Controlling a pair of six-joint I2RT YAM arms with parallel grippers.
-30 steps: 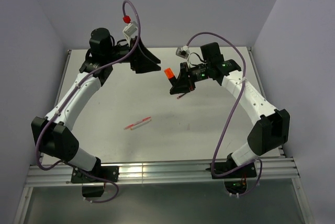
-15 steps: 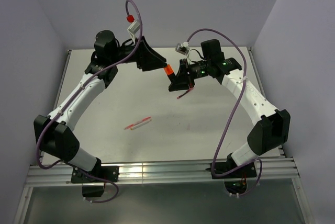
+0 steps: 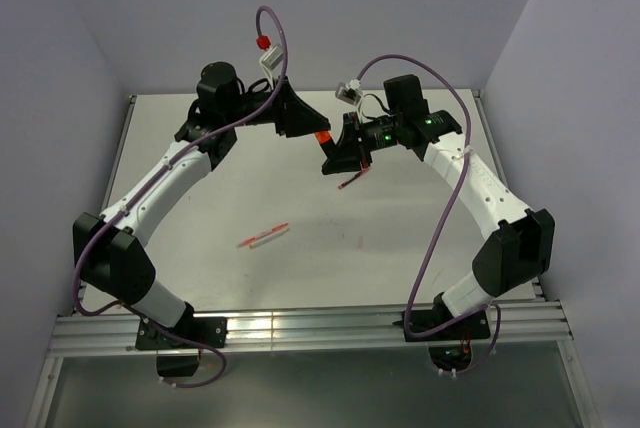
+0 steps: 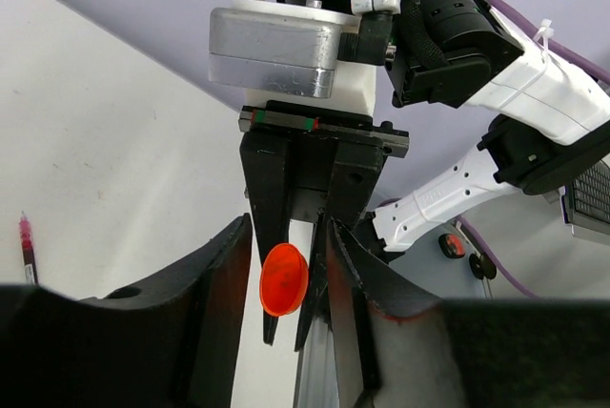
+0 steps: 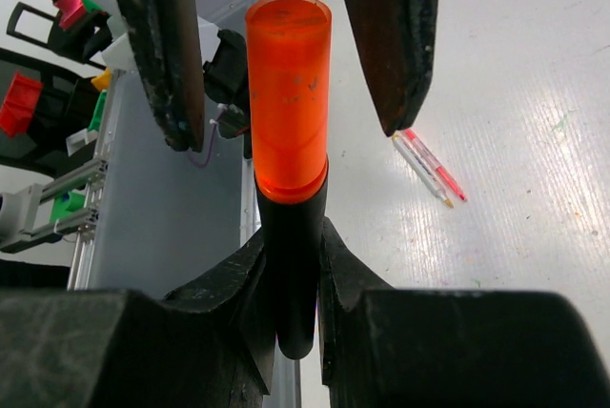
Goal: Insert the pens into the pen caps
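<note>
My right gripper (image 3: 337,154) is shut on a stubby black marker (image 5: 291,265) and holds it above the table with its orange end (image 5: 288,93) pointing at my left gripper. My left gripper (image 3: 311,129) is open. Its fingers (image 5: 160,46) stand on either side of the orange end with gaps on both sides. In the left wrist view the round orange end (image 4: 284,279) shows between my own fingers (image 4: 224,303). A thin dark-red pen (image 3: 350,181) lies on the table under the right gripper. The red and white stick pens (image 3: 263,236) lie side by side and also show in the right wrist view (image 5: 429,165).
The grey table (image 3: 400,238) has raised rails along its left, right and near edges. Purple cables loop above both arms. A thin pen (image 4: 26,248) lies at the left edge of the left wrist view.
My left gripper has moved right and slightly forward until its open fingers flank the marker's orange end. The right gripper shifted slightly a second ago and has since held still.
</note>
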